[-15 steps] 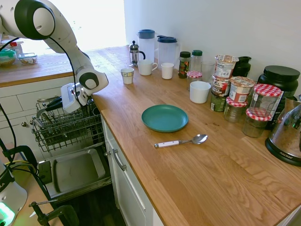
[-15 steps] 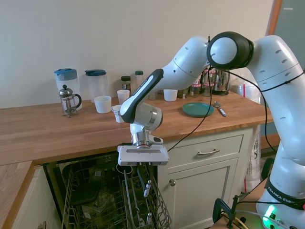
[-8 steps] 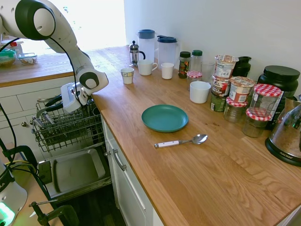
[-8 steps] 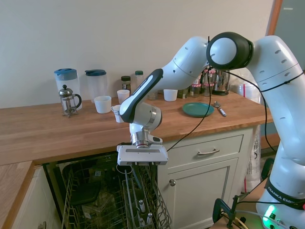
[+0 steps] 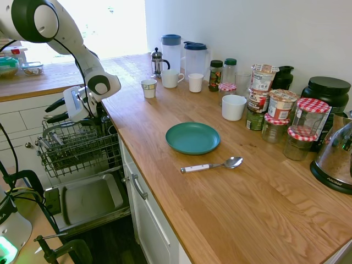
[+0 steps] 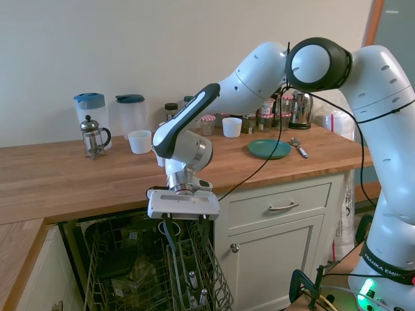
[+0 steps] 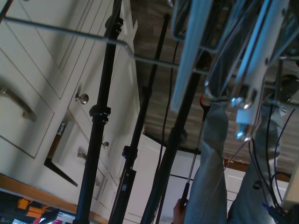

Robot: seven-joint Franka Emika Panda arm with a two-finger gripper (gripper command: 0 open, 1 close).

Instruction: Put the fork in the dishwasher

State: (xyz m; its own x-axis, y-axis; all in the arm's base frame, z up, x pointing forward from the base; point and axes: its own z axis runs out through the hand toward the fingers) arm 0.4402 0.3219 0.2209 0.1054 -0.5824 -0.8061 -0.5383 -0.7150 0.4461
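- Gripper [image 5: 50, 111]: dark fingers spread apart and holding nothing, hanging over the far part of the pulled-out rack, clear of the wires.
- In the second exterior view, pointing nearly sideways, white gripper body level with the counter's front edge, fingers reaching toward the rack's top.
- Fork [image 6: 192, 279]: down among the wires of the rack, below the gripper and apart from the fingers; small and partly screened by wire, so only a pale slim piece to make out there.
- Dishwasher [image 5: 71, 151]: open under the wooden counter [image 5: 231, 203], grey wire rack drawn out, drop-down door [image 5: 88, 199] lying flat and low in front, grey inner panel facing up.
- Just right of the dishwasher in the first exterior view, a white cupboard door [image 5: 151, 220] with a metal handle.
- On the counter, well apart from the gripper: teal plate [image 5: 192, 137] near the middle, and just in front of it a white-handled spoon [image 5: 212, 165], bowl pointing right.
- Far along the counter against the wall: French press [image 5: 157, 62], two clear jugs with blue lids, white cups, then a cluster of jars with checked lids further right.
- Wrist view: blurred, with white cupboard fronts, dark poles and pale wire-like strips close to the lens; no telling which strip is which.
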